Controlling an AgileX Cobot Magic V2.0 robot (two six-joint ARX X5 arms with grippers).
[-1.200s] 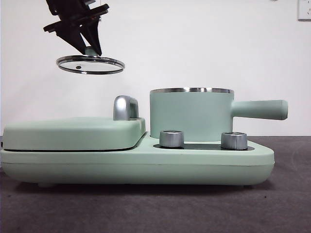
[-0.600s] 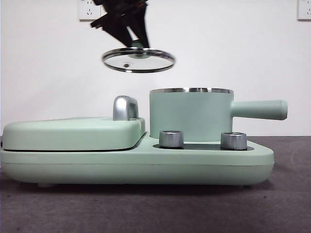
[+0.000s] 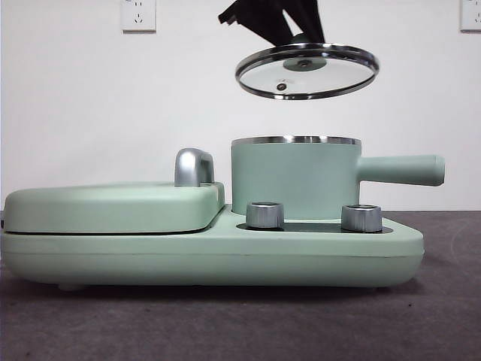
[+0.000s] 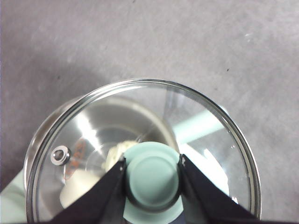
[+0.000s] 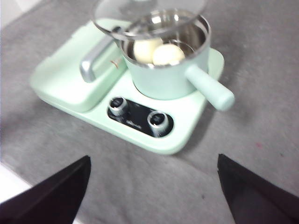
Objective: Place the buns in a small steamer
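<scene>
Two pale buns (image 5: 159,51) lie side by side inside the small steamer (image 5: 168,70), a mint-green pot (image 3: 294,179) with a steel rim and a long side handle (image 3: 402,169). In the air above the pot hangs its glass lid (image 3: 307,71), slightly tilted. My left gripper (image 4: 153,170) is shut on the lid's green knob (image 4: 153,176); through the glass (image 4: 93,135) I see the pot's steel inside and a pale bun. In the front view that gripper (image 3: 289,30) comes down from the top edge. My right gripper (image 5: 154,191) is open, high and back from the cooker.
The pot stands on a mint-green cooker base (image 3: 210,256) with two steel dials (image 3: 265,215) in front. To its left lies a flat hinged griddle lid (image 3: 113,204) with a chrome handle (image 3: 194,167). Grey table surface surrounds the cooker.
The left gripper has carried the glass lid to the right, from over the griddle side to above the pot.
</scene>
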